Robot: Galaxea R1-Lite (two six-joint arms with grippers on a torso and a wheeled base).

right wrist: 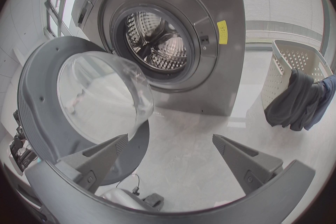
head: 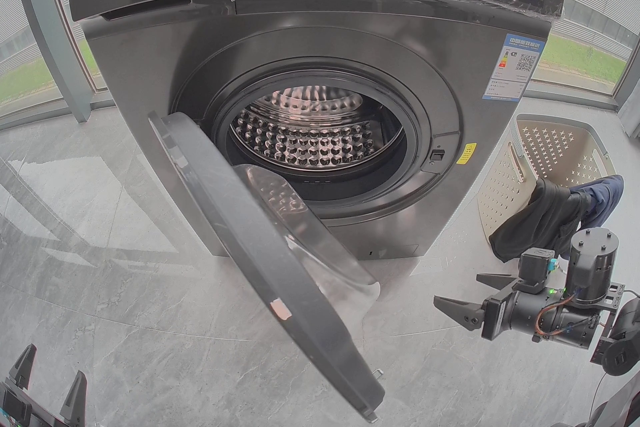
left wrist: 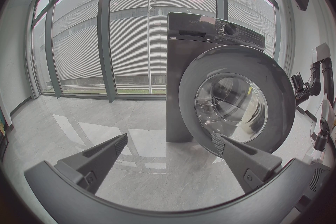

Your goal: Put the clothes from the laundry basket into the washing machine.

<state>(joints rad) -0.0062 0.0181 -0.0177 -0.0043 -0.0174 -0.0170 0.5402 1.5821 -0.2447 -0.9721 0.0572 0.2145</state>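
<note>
The grey washing machine (head: pixel 320 48) stands with its round door (head: pixel 267 261) swung open toward me, and I see no clothes in its steel drum (head: pixel 310 128). To its right is a cream laundry basket (head: pixel 567 148), with a dark grey garment (head: pixel 543 221) and a blue one (head: pixel 603 195) draped over its front rim. My right gripper (head: pixel 477 295) hovers open and empty above the floor, just in front of the basket. In the right wrist view the right gripper (right wrist: pixel 169 140) faces the drum (right wrist: pixel 157 41), basket (right wrist: pixel 297 56) and clothes (right wrist: pixel 294 102). My left gripper (head: pixel 50 381) is low at the near left, open and empty.
The open door (right wrist: pixel 84 102) juts out over the grey tiled floor (head: pixel 100 288) between my two arms. In the left wrist view, the left gripper (left wrist: pixel 169 140) faces the outside of the door (left wrist: pixel 238 102). Tall windows stand behind the machine.
</note>
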